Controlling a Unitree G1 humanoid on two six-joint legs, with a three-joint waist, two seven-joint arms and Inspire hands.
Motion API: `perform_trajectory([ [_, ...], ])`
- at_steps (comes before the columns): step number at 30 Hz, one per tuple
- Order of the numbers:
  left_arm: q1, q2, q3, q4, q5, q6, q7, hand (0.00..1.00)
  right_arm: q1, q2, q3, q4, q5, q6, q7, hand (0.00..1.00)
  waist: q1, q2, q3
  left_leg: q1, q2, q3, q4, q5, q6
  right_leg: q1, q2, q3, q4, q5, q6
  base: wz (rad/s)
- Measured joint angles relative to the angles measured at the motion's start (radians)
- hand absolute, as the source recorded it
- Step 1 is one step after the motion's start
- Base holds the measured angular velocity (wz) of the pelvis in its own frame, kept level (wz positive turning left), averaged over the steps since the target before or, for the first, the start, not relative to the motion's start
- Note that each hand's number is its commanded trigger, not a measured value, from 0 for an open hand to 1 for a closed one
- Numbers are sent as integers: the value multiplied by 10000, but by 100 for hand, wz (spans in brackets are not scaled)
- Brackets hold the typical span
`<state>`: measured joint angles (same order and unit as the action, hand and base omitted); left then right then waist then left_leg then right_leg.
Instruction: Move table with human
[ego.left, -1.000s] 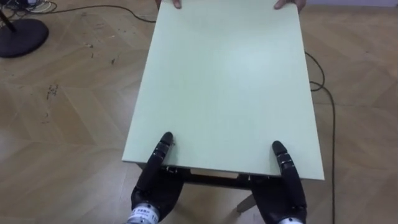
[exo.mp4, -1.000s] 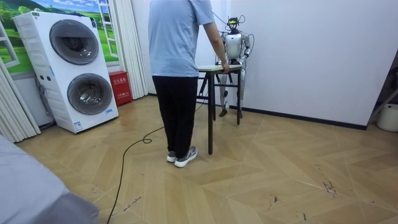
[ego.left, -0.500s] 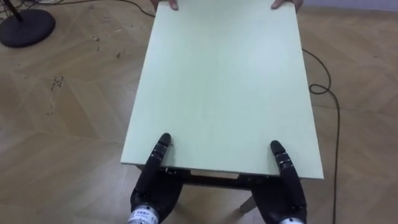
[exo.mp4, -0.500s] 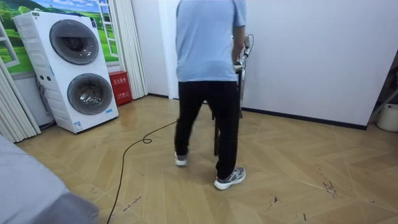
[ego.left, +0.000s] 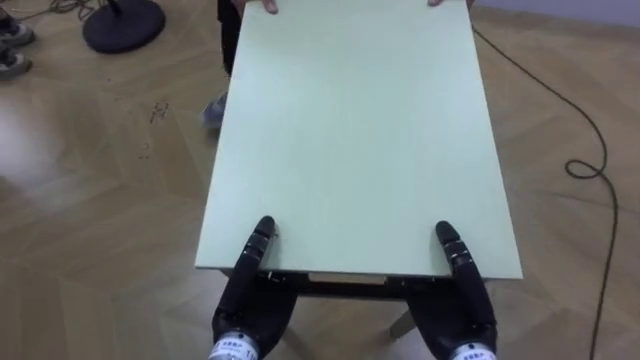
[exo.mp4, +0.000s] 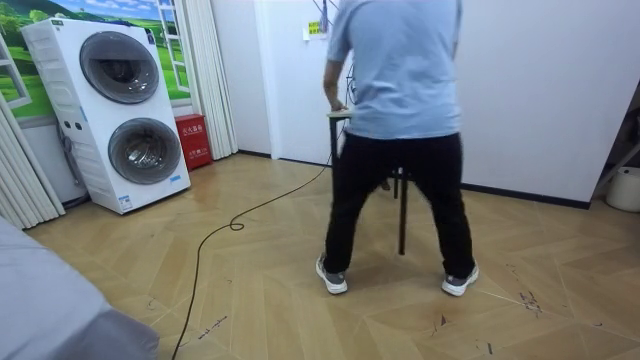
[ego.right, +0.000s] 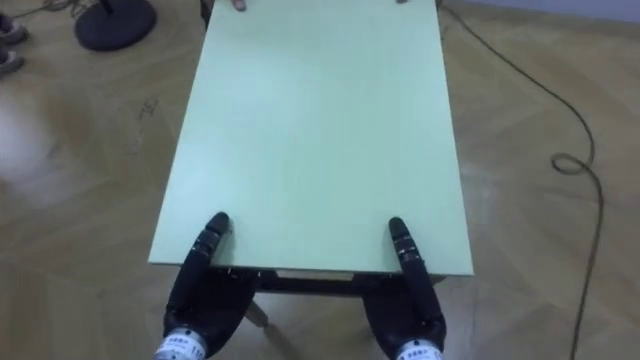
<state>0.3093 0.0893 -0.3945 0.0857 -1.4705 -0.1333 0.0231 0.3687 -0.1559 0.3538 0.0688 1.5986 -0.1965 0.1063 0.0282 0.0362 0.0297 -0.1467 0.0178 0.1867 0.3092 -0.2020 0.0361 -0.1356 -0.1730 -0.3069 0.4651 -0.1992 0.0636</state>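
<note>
Two black robot hands hold the near edge of a pale green rectangular table top (ego.left: 350, 140). The left hand (ego.left: 250, 295) has its thumb laid flat on the near left corner of the top and the rest of it under the edge, so the edge is pinched between them. The right hand (ego.left: 462, 305) grips the near right corner in the same way. Between the hands, the table's dark frame (ego.left: 340, 288) shows just below the near edge.

At the far edge, a person's fingers (ego.left: 265, 5) rest on the far left corner, and a second set of fingertips (ego.left: 437, 3) on the far right corner. The long left and right edges are free, with nothing touching them.

Bare wooden herringbone floor (ego.left: 90, 200) lies open along both long sides. A black round stand base (ego.left: 125, 22) sits on the floor at the far left, well apart from the table's left edge.

From the room camera, the person in a light blue shirt and black trousers (exo.mp4: 400, 80) stands with feet spread at the table's end, back to the camera, against a white wall. White stacked washing machines (exo.mp4: 120, 110) and a red box (exo.mp4: 193, 140) stand well off at the room view's left, with open floor between.
</note>
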Motion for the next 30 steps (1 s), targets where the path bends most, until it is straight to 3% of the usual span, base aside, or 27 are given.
perform_trajectory([
  [1,0,-2,-6,0,1,2,13,100,13,5,-5,1,-1,-1,0,100,-36,-9,10,-26,-43,-18,38,-30,56,-68,-73,66,284,-14,12,85],
  [2,1,-31,-43,1,28,13,44,100,91,27,-40,1,0,2,0,100,-88,-14,25,-90,-188,-325,217,-103,176,-207,-216,229,913,-15,15,93],
  [3,-6,-19,-71,0,102,13,45,100,165,82,-44,0,12,1,4,100,-177,-80,63,-126,-371,-805,447,-181,286,-508,-331,684,1754,0,-16,100],
  [4,-11,1,-66,2,107,2,42,100,175,79,-61,6,8,2,4,100,-262,-88,97,-163,-445,-1217,598,-201,324,-752,-287,1006,2020,-151,-140,98],
  [5,-14,39,-73,-1,101,-28,16,100,174,135,-51,5,-60,3,4,100,-364,-80,109,-316,-599,-1912,799,-214,353,-992,244,1730,1651,-672,-332,98],
  [6,-15,51,-29,-3,91,-65,-59,100,133,220,-45,2,-173,12,7,100,-471,-80,106,-528,-789,-2519,997,-212,355,-1162,787,2255,649,-873,-369,123],
  [7,-48,87,43,-3,83,-56,-79,100,128,287,-49,2,-199,-20,12,100,-532,-143,82,-649,-1047,-2867,1098,-207,362,-1292,1182,2726,-126,-566,-376,120],
  [8,-70,93,32,5,78,-27,-76,100,142,300,-42,2,-199,-52,18,100,-644,-158,82,-667,-1196,-3046,1154,-195,364,-1310,1270,2891,-109,-159,-479,126],
  [10,-12,79,25,5,189,20,-67,100,165,278,-70,29,-145,-40,21,100,-639,-89,51,-515,-1238,-2935,847,-102,323,-1042,1236,2726,-286,-171,-556,62],
  [12,130,160,110,-10,198,20,-68,100,175,317,52,109,-110,22,16,100,-186,-100,52,-138,-1144,-2972,301,21,270,-654,1270,2578,-699,-52,-651,10],
  [19,432,139,143,-69,198,-11,-93,100,142,255,183,267,-120,11,13,100,401,-171,39,184,-953,-3045,-15,60,246,214,1402,2176,-1592,45,-676,30],
  [23,435,142,186,-172,176,-48,-94,100,-27,208,289,269,-133,-93,13,100,595,-208,34,89,-927,-3103,-21,59,244,587,1361,1624,-1957,48,-681,50],
  [25,443,135,194,-275,231,-54,-136,100,-82,205,273,269,-119,-113,16,100,585,-206,19,-67,-896,-2953,0,66,238,775,1319,1199,-2108,47,-684,75],
  [26,368,141,215,-275,279,-54,-137,100,-92,241,278,268,-116,-161,50,100,540,-201,15,-196,-797,-2604,-2,140,241,852,1277,862,-2127,43,-689,116],
  [27,283,141,249,-277,316,-53,-144,100,-100,293,286,268,-117,-209,127,100,376,-200,15,-391,-591,-1796,6,227,310,919,1228,524,-2146,25,-710,131],
  [28,236,138,250,-277,320,-52,-152,100,-99,324,274,268,-115,-233,150,100,224,-192,10,-516,-481,-1266,8,279,372,943,1210,387,-2169,11,-728,157],
  [30,-84,323,160,-282,307,-21,-155,100,-116,360,153,262,-76,-245,201,100,-312,-171,-3,-816,-80,897,-57,533,677,999,1097,-108,-2268,-52,-703,179],
])
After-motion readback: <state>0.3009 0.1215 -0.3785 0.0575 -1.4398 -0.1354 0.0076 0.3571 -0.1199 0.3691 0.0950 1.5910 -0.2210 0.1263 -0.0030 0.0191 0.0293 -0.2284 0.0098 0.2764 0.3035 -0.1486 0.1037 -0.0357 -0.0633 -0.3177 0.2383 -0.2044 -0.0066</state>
